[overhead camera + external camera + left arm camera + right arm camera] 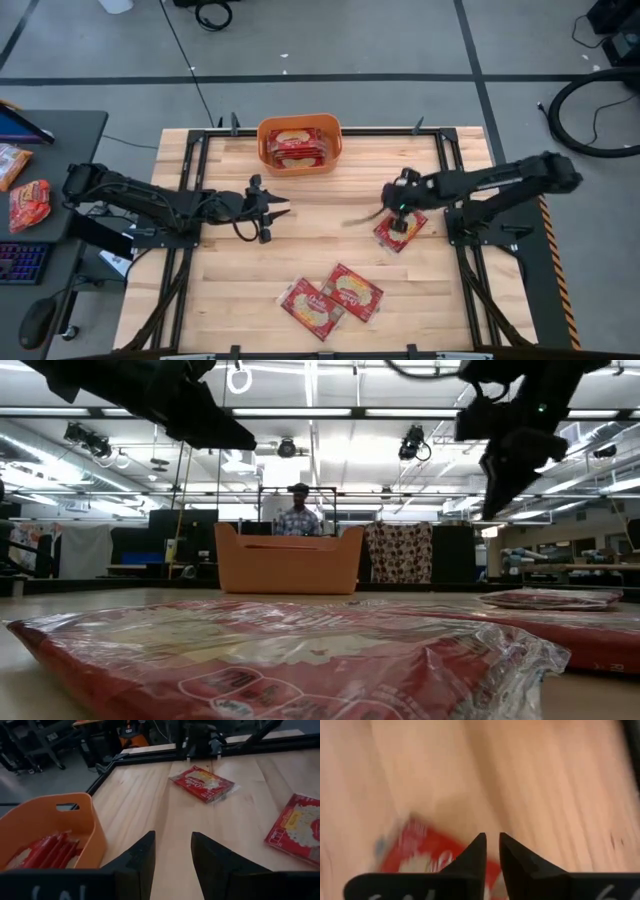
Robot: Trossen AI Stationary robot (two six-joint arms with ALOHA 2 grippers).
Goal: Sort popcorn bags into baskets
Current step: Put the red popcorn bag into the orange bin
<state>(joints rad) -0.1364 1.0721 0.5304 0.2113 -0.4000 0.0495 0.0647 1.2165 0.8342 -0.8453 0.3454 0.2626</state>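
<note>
The orange basket point(300, 158) stands at the table's far middle with several red popcorn bags point(298, 142) lying in it; it also shows in the left wrist view point(50, 827). One bag point(400, 234) lies flat on the table right of the middle. Two more bags point(312, 308) point(353, 292) lie near the front edge. My right gripper point(399, 212) hangs above the bag on the right, fingers a narrow gap apart with nothing between them point(491, 840). My left gripper point(285, 210) is open and empty left of the middle point(172, 840), pointing toward the table's right.
A dark side desk point(60, 130) left of the table carries more red packets point(28, 202) and a keyboard. A black frame runs around the table. A person point(298, 515) stands beyond the far edge. Bare wood lies between the basket and the front bags.
</note>
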